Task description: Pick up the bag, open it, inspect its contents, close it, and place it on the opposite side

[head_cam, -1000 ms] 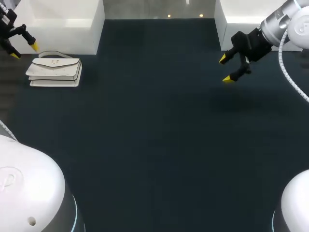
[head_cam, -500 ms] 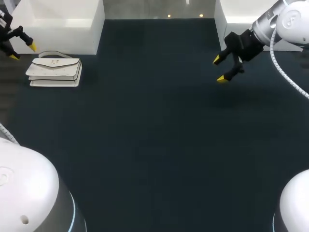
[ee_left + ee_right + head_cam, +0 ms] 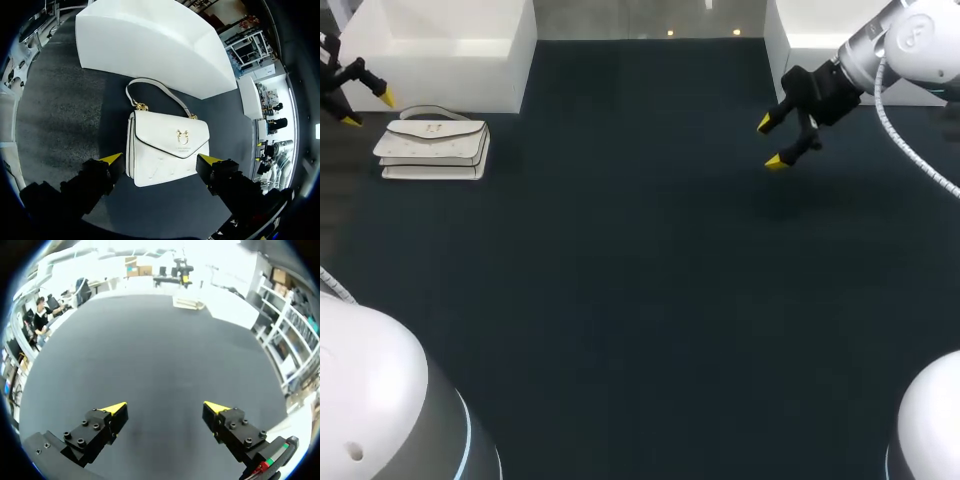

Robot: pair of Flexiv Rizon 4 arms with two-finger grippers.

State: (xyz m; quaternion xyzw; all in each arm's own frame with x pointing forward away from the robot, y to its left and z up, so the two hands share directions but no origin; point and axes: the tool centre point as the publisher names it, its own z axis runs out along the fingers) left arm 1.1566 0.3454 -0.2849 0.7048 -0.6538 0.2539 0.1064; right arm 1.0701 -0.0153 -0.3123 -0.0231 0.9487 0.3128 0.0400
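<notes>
Right tool (image 3: 769, 142), spread wide, has edged inward; left tool (image 3: 160, 159) gapes over white bag (image 3: 170, 145).

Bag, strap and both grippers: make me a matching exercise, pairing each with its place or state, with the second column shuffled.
Things:
1. bag
2. strap
3. left gripper
4. right gripper

Places or states:
A. open over bare table, far from the bag
B. lying flat with its flap shut
C. looped on the table towards the white block
D. open, close by the bag, holding nothing

Pairs: 1-B; 2-C; 3-D; 4-A.
</notes>
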